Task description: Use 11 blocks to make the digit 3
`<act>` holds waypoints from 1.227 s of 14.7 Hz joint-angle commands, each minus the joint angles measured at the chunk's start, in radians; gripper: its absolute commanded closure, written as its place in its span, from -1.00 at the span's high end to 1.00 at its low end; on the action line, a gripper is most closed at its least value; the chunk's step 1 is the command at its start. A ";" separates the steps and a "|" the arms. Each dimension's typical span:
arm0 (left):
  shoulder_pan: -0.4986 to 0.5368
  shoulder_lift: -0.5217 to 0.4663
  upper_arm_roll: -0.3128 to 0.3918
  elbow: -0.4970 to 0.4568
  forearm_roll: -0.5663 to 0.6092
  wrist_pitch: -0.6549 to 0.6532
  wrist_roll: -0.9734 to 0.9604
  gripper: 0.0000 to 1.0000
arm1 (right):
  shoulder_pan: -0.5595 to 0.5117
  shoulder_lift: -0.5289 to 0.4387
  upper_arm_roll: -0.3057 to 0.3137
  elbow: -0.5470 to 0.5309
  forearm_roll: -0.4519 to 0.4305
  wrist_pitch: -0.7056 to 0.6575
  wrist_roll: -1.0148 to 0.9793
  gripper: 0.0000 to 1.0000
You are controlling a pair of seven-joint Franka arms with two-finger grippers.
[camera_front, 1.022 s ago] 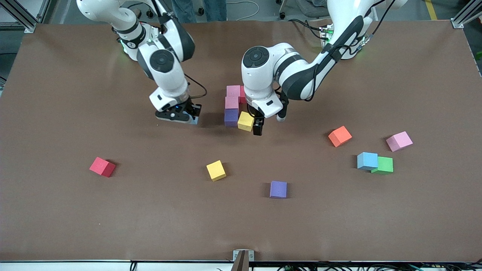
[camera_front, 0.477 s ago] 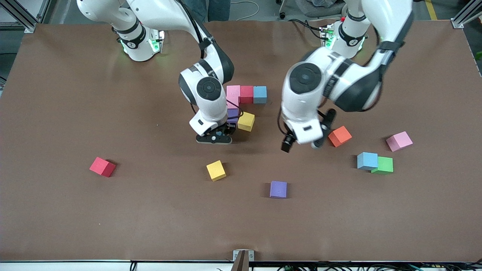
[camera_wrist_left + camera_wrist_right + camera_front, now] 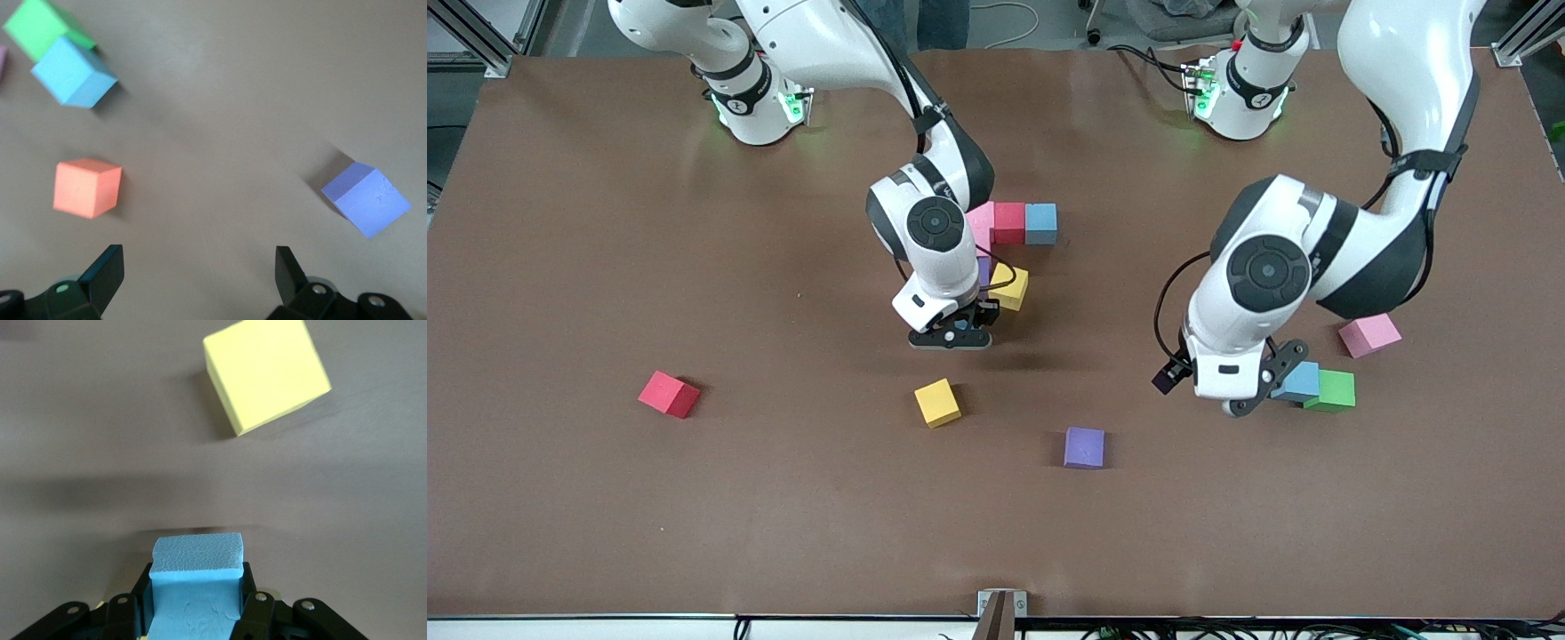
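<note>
The started digit 3 is a row of pink [image 3: 980, 218], red [image 3: 1009, 222] and light blue [image 3: 1040, 222] blocks, with a mostly hidden purple block [image 3: 983, 269] and a skewed yellow one [image 3: 1009, 287]. My right gripper [image 3: 953, 336] is low over the mat beside that yellow block, shut on a light blue block [image 3: 195, 580]. A loose yellow block [image 3: 265, 373] lies just ahead of it. My left gripper [image 3: 1199, 396] hangs open [image 3: 198, 273] and empty over the mat between an orange block [image 3: 87, 188] and a purple block [image 3: 365, 199].
Loose blocks on the mat: red [image 3: 669, 394] toward the right arm's end, yellow [image 3: 937, 402] and purple [image 3: 1084, 447] nearer the camera, pink [image 3: 1369, 334], and light blue [image 3: 1298, 380] touching green [image 3: 1336, 389] toward the left arm's end. The left arm hides the orange block in the front view.
The left arm swung away from the figure toward its own end of the table, still open. The right gripper carried its light blue block in beside the figure's yellow block.
</note>
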 commanded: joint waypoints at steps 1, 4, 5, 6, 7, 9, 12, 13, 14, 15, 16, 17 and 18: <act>0.004 0.074 -0.006 0.052 0.006 0.046 0.077 1.00 | -0.018 0.014 0.031 0.011 0.032 0.005 -0.036 -0.99; 0.069 0.067 -0.003 -0.003 0.030 0.046 0.216 0.99 | -0.017 0.028 0.031 0.009 0.038 0.005 -0.043 -0.99; 0.081 0.055 -0.003 -0.023 0.033 0.046 0.226 0.99 | -0.015 0.029 0.032 0.009 0.040 0.005 -0.043 -0.99; 0.096 0.042 -0.003 -0.052 0.035 0.046 0.236 0.99 | -0.015 0.029 0.035 0.008 0.043 0.003 -0.043 -0.99; 0.124 0.012 -0.006 -0.098 0.035 0.048 0.258 0.99 | -0.015 0.029 0.038 0.000 0.051 0.003 -0.043 -0.99; 0.190 -0.048 -0.017 -0.192 0.033 0.053 0.346 0.99 | -0.017 0.031 0.038 -0.001 0.052 0.003 -0.043 -0.99; 0.346 -0.077 -0.092 -0.314 0.033 0.109 0.423 0.99 | -0.015 0.031 0.038 -0.012 0.054 0.002 -0.043 -0.99; 0.420 -0.081 -0.131 -0.369 0.032 0.159 0.425 0.99 | -0.014 0.031 0.038 -0.014 0.054 0.002 -0.043 -0.98; 0.505 -0.082 -0.185 -0.434 0.030 0.224 0.425 0.99 | -0.014 0.031 0.040 -0.014 0.054 0.002 -0.043 -0.98; 0.608 -0.090 -0.258 -0.495 0.030 0.290 0.425 0.99 | -0.012 0.031 0.038 -0.017 0.055 0.002 -0.042 -0.98; 0.679 -0.090 -0.303 -0.540 0.032 0.327 0.425 0.99 | -0.011 0.031 0.040 -0.020 0.055 0.003 -0.042 -0.98; 0.710 -0.094 -0.332 -0.572 0.033 0.348 0.424 0.99 | -0.009 0.031 0.040 -0.020 0.055 0.003 -0.042 -0.98; 0.713 -0.108 -0.340 -0.601 0.033 0.365 0.416 0.99 | -0.007 0.031 0.040 -0.020 0.057 0.003 -0.040 -0.98</act>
